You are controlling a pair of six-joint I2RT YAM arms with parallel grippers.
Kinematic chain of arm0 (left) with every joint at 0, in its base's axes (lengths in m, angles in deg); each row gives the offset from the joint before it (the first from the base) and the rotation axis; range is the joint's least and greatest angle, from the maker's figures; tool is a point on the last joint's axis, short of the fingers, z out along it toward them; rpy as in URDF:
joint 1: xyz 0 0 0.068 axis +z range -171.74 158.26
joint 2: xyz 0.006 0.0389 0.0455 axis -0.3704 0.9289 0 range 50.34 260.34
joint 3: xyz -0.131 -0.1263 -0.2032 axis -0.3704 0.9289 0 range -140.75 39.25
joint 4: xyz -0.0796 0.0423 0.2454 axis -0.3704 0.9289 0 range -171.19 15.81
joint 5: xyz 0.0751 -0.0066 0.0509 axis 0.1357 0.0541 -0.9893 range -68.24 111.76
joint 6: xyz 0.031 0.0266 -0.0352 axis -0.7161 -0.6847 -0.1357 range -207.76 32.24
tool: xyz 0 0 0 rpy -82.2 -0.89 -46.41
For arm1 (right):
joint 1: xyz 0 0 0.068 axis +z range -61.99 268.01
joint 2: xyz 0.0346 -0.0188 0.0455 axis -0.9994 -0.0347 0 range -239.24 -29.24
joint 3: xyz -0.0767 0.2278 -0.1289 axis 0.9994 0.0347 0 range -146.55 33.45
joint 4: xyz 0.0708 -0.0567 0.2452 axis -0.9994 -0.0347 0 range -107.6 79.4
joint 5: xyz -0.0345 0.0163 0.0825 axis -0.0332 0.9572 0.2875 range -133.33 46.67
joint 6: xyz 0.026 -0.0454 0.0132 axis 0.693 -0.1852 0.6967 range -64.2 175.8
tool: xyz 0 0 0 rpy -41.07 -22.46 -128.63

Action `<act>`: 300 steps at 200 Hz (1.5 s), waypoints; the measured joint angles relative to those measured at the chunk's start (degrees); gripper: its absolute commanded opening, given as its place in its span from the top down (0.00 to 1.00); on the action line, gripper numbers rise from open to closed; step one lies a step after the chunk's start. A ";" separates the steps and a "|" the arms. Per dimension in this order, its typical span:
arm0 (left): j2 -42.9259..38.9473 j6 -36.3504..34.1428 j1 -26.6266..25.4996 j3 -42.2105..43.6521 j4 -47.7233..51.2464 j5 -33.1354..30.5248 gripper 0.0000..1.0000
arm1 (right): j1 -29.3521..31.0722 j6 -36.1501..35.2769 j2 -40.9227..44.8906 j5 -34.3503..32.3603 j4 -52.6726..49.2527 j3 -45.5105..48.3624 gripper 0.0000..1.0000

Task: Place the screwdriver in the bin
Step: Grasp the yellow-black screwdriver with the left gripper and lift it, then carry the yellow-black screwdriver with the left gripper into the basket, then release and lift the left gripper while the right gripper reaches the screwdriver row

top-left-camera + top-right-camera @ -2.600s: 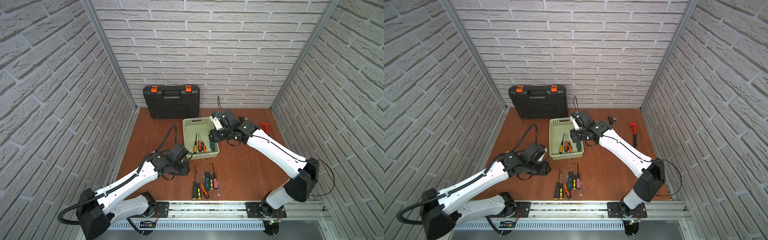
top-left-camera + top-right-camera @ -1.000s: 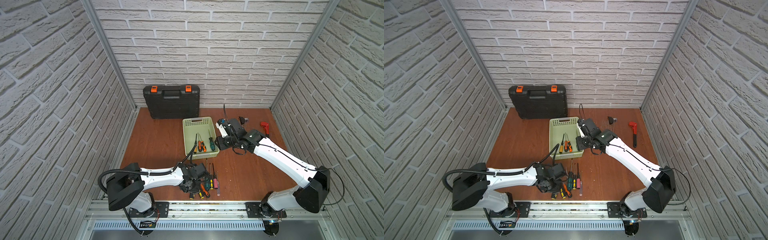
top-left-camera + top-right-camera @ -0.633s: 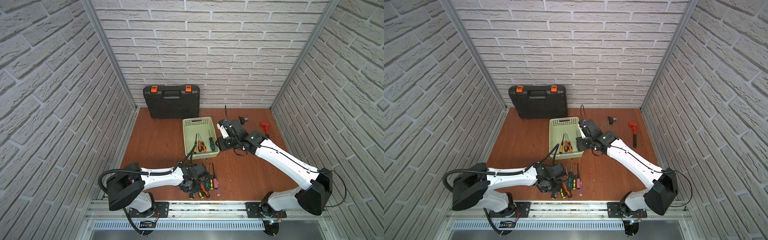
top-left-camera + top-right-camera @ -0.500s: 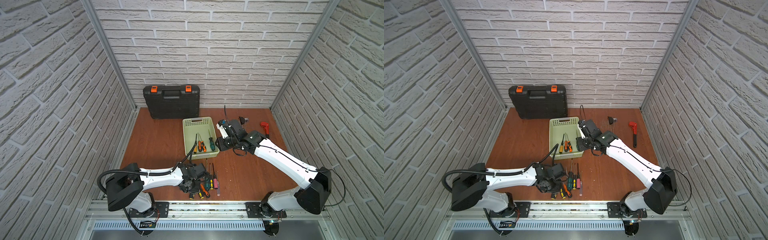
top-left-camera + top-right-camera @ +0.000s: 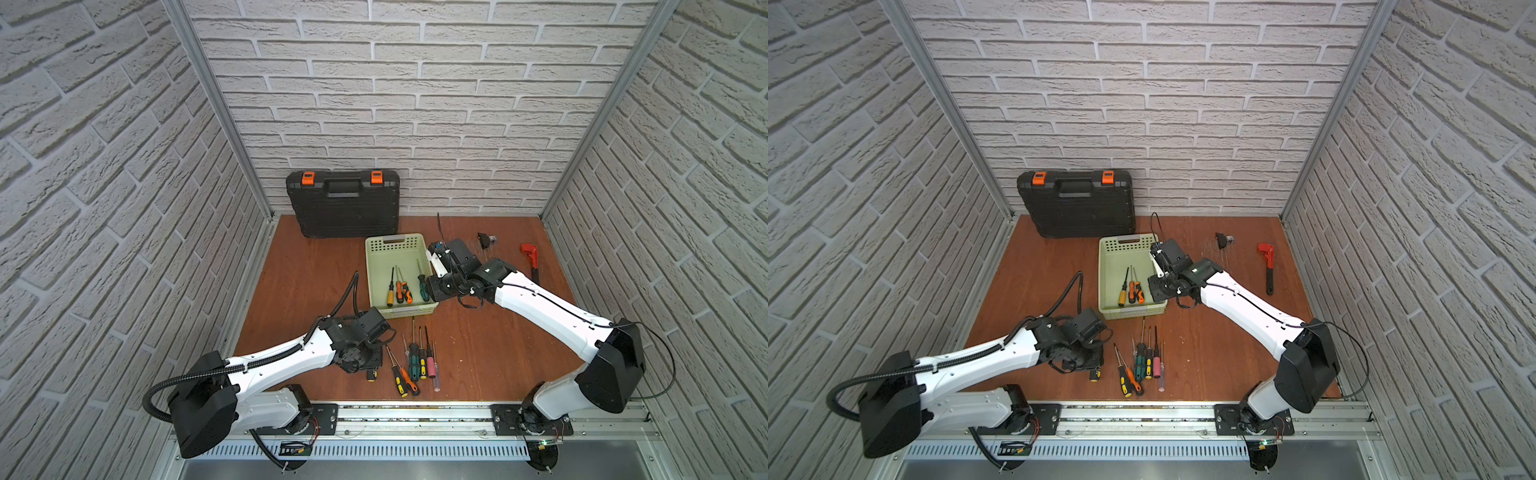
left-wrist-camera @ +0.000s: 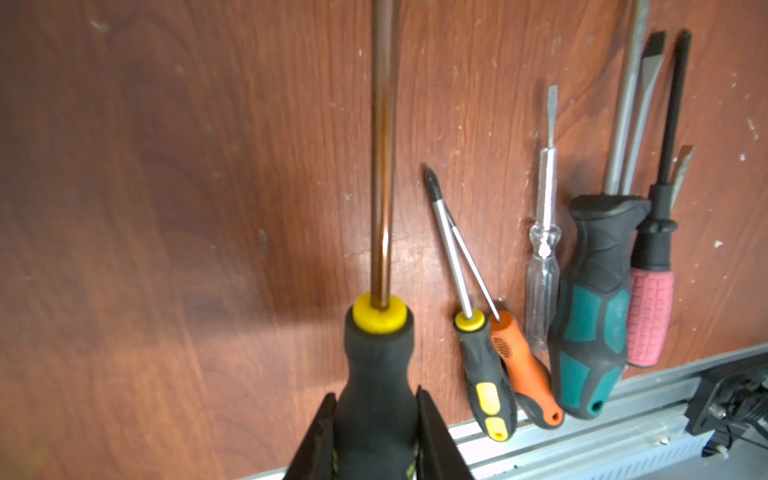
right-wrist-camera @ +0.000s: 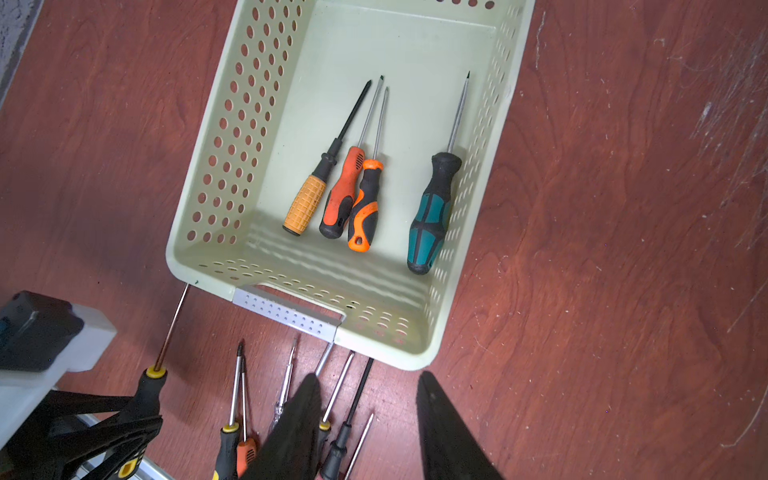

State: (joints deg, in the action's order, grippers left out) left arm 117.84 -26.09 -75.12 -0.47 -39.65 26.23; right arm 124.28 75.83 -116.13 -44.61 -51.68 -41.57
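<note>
Your left gripper point(image 6: 374, 399) is clamping the black handle of the yellow-collared screwdriver point(image 6: 378, 353). Compared with a moment ago, you are drawing it leftward out of the row of screwdrivers point(image 5: 413, 361) on the table point(image 5: 307, 266), and the arm is rising from its low stretch. The tip is pointing at the near corner of the bin point(image 7: 232, 124), but the tool is still hanging outside it. 4 other screwdrivers point(image 7: 353, 195) are lying inside. Your right gripper point(image 7: 368, 376) is staying by the bin's front right corner, jaws apart, gripping nothing.

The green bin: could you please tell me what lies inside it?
Four screwdrivers lie inside: one yellow-handled, two orange-and-black, one teal-and-black. Nothing else shows; beneath them is covered.
</note>
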 measured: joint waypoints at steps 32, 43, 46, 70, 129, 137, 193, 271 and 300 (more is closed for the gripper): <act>-4.55 -1.68 2.43 -0.42 5.44 -1.09 1.00 | 0.00 -0.11 -0.07 0.28 0.31 -0.59 0.60; -6.14 -2.23 4.13 -0.83 7.15 -1.18 1.00 | 0.00 -0.13 -0.07 0.31 0.52 -0.70 0.60; -6.58 -2.60 4.76 -1.07 7.69 -1.29 1.00 | 0.00 -0.15 -0.07 0.33 0.59 -0.74 0.60; -9.11 -4.61 10.01 -3.67 11.91 -1.29 1.00 | 0.00 -0.35 -0.13 0.48 0.74 -0.94 0.60; -0.28 -13.57 16.65 -21.44 15.72 -0.33 0.99 | 0.00 -0.55 -0.31 0.74 0.94 -1.70 0.60; 4.11 -15.39 17.20 -25.64 15.28 -0.22 0.99 | 0.00 -0.52 -0.31 0.76 1.01 -1.79 0.60; 29.16 -24.26 18.84 -46.05 11.13 0.00 1.00 | 0.00 0.17 0.07 1.64 1.53 -1.11 0.60; 46.40 -28.87 21.24 -51.76 10.29 -2.95 1.00 | 0.00 0.61 1.14 2.93 2.32 0.48 0.60; 48.81 -28.92 21.29 -51.84 10.14 -3.39 1.00 | 0.00 0.72 1.38 4.15 2.62 0.94 0.60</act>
State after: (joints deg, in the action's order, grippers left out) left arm 166.65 -55.01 -53.84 -52.32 -29.51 22.84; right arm 124.28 76.55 -114.75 -40.45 -49.06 -40.63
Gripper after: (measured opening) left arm 0.290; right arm 0.403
